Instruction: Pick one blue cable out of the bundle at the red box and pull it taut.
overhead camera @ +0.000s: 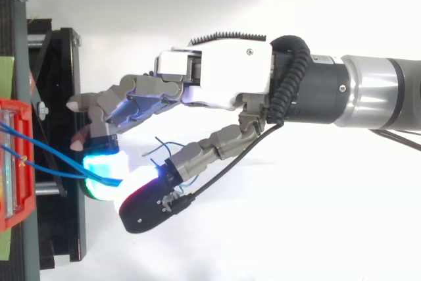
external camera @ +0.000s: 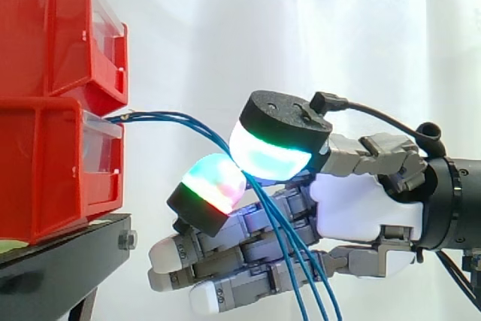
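While held level near the red bins (external camera: pixel 52 163), the robot hand (external camera: pixel 361 208) pinches the blue cables (external camera: pixel 173 116).

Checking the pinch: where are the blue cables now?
Side view: the blue cables leave the lower red bin at left and pass between the hand's glowing pads.

The bins (external camera: pixel 45 163) are red, the cables (external camera: pixel 165 116) blue. The robot hand (external camera: pixel 353 208) is white and grey; its black-backed fingertips (external camera: pixel 267 154) glow in bands of cyan, green, white and red. The stand (external camera: pixel 60 261) is black, the curtain (external camera: pixel 301 28) white.
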Available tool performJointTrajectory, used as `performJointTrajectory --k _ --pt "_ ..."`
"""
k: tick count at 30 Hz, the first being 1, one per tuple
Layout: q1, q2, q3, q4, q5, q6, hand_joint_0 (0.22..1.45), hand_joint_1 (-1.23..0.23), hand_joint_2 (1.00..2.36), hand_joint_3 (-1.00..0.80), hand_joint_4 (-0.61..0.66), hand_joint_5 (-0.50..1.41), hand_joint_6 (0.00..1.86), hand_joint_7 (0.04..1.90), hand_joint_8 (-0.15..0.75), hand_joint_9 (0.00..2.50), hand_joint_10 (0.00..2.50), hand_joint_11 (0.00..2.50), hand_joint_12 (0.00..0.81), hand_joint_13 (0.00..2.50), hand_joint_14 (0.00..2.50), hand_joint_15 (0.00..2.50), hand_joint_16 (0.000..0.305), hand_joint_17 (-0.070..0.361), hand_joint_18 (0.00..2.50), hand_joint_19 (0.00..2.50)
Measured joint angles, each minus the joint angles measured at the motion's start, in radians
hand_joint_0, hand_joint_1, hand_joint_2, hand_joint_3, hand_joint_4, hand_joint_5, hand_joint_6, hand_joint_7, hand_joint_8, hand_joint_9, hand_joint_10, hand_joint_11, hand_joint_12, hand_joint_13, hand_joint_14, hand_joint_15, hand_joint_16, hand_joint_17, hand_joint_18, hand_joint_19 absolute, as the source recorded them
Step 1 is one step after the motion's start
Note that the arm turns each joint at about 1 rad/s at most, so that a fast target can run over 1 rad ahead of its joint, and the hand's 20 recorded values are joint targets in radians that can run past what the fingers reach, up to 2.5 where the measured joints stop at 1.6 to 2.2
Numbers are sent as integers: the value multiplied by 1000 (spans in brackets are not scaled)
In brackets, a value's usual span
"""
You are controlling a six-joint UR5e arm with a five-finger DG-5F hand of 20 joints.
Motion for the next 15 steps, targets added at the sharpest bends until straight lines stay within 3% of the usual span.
performJointTrajectory --k 7,11,15 --pt "0 0 0 1 0 0 768 -966 1008 -410 24 -175 887 957 289 577 5 194 368 282 0 0 57 127 391 69" --pt "0 0 0 3 0 0 779 -972 1002 -472 94 -187 891 953 284 552 5 188 368 270 0 0 57 128 384 62" --pt "0 0 0 4 1 0 656 -940 1000 -500 147 -186 877 908 283 547 4 186 368 254 0 0 57 129 371 91"
